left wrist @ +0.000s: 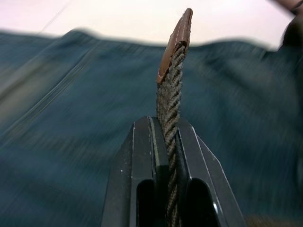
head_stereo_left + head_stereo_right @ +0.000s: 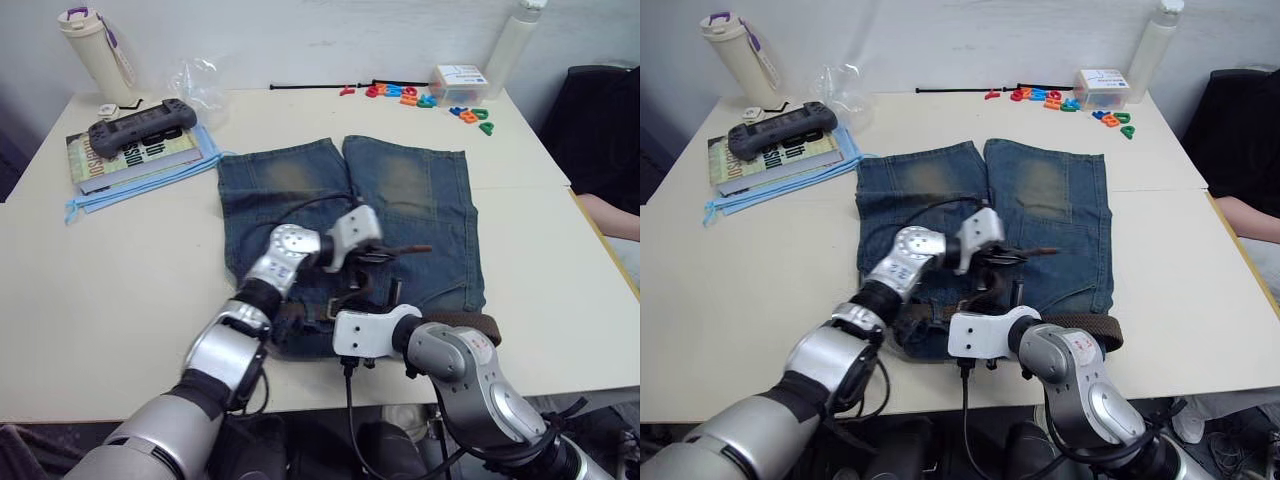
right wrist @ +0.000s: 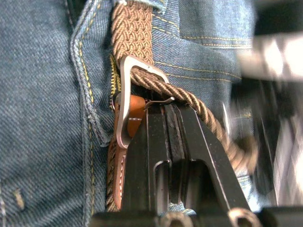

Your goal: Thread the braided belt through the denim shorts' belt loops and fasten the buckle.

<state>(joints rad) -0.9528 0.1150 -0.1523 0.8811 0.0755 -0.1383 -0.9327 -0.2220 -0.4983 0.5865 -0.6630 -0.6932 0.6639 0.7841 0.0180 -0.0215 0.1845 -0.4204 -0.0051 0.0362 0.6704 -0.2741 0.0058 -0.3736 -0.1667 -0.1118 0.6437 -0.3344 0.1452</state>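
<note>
Both grippers work the fastening step: my left gripper (image 1: 165, 142) pinches the braided belt (image 1: 171, 85) near its tan tip, above the denim shorts (image 2: 420, 200) on the tabletop (image 2: 100, 280); my right gripper (image 3: 165, 118) clamps the prong (I judge) at the buckle (image 3: 125, 94). Next, seat that prong in the weave.

book (image 2: 140, 155) cover lettering, too blurred to read
</note>
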